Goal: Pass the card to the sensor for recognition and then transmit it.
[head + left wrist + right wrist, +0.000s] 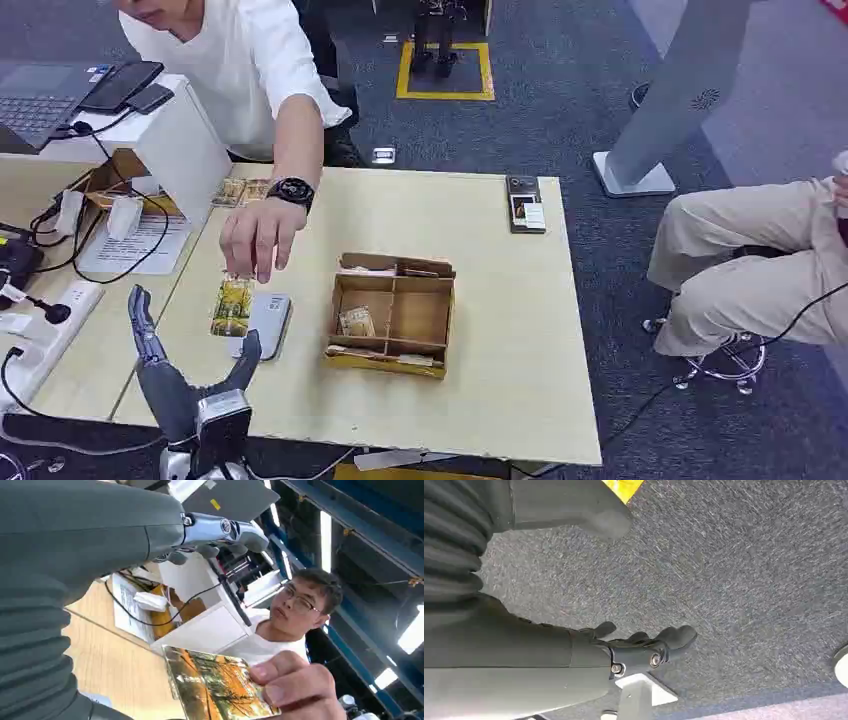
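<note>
A person's hand (255, 232) holds a yellow picture card (232, 306) over the flat grey sensor pad (268, 322) near the wooden table's (500, 350) left edge; the robot's left hand (175, 380) is spread empty, and its right hand (644, 647) hangs loosely curled, empty.

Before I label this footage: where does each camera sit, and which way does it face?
Head view: high on the robot, facing down at the table; left robot hand open near the card.
Left wrist view: behind the left robot hand, facing up at the same card, held by a person's hand.
Right wrist view: behind the right robot hand, facing carpet.
</note>
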